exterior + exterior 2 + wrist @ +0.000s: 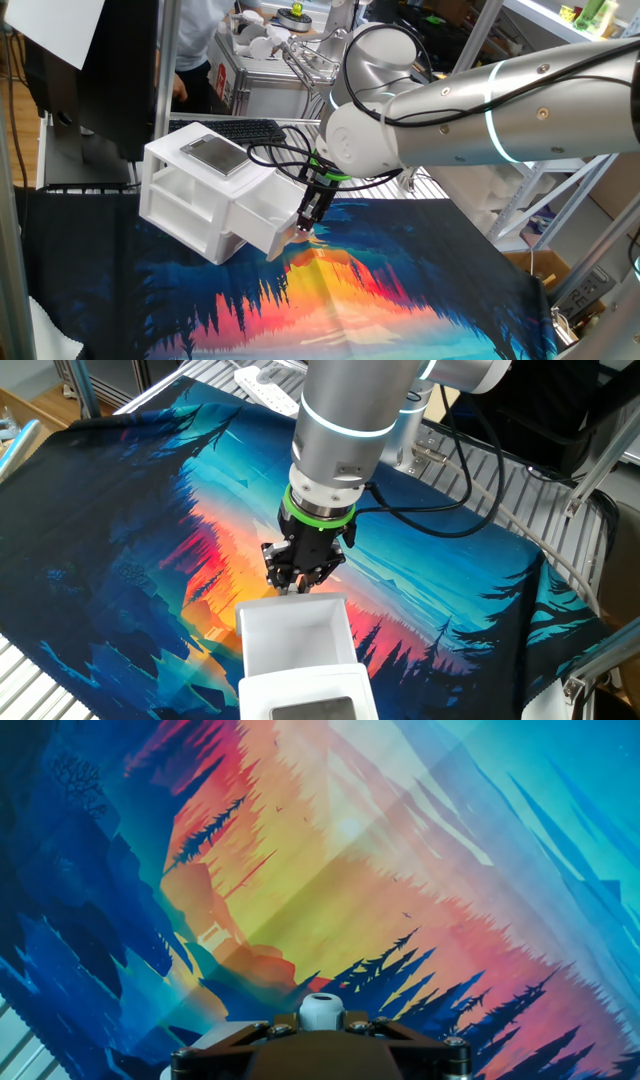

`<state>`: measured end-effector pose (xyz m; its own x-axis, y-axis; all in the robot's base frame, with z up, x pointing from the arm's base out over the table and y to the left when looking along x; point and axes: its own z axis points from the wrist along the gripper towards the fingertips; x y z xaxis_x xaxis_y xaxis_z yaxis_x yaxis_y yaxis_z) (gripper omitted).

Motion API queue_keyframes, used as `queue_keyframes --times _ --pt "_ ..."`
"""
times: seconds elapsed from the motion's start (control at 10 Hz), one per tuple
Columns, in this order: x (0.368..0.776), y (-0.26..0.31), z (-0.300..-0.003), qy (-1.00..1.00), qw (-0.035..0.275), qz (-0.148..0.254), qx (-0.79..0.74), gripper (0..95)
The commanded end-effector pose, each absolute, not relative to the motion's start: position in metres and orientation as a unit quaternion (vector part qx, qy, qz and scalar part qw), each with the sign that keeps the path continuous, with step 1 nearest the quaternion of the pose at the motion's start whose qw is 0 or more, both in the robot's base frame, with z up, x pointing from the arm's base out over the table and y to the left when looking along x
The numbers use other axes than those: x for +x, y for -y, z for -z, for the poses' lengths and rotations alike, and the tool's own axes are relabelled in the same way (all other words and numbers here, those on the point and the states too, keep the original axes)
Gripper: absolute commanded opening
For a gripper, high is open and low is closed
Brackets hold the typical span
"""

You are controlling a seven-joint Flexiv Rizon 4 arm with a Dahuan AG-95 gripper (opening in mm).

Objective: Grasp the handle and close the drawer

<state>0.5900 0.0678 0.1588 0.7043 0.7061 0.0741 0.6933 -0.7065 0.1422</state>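
Note:
The white two-drawer cabinet [190, 190] stands on the colourful cloth. Its upper drawer [262, 212] is pulled out, and it shows as an open white tray in the other fixed view [296, 632]. My gripper [305, 226] is at the middle of the drawer front, fingers pointing down and close together [298, 584]. In the hand view the small white handle [322, 1011] sits right between the dark fingertips of the gripper [322, 1022], which close around it. The handle is hidden by the fingers in both fixed views. No black knob shows.
A printed cloth [400, 290] covers the table. A black keyboard [240, 130] lies behind the cabinet. A white power strip [265, 378] lies at the far edge of the cloth, and a wire rack [500, 500] lies beside the cloth. A person stands at the back [195, 45].

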Motion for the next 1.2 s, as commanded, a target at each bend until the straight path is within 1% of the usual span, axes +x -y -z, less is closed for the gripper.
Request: queue_keyframes --times 0.1,0.8,1.2 --pt "0.591 -0.068 -0.159 -0.378 0.051 -0.064 0.922 0.0" --pt "0.592 -0.079 -0.162 -0.364 0.045 -0.062 0.928 0.0" --pt "0.594 -0.084 -0.156 -0.364 0.044 -0.064 0.928 0.0"
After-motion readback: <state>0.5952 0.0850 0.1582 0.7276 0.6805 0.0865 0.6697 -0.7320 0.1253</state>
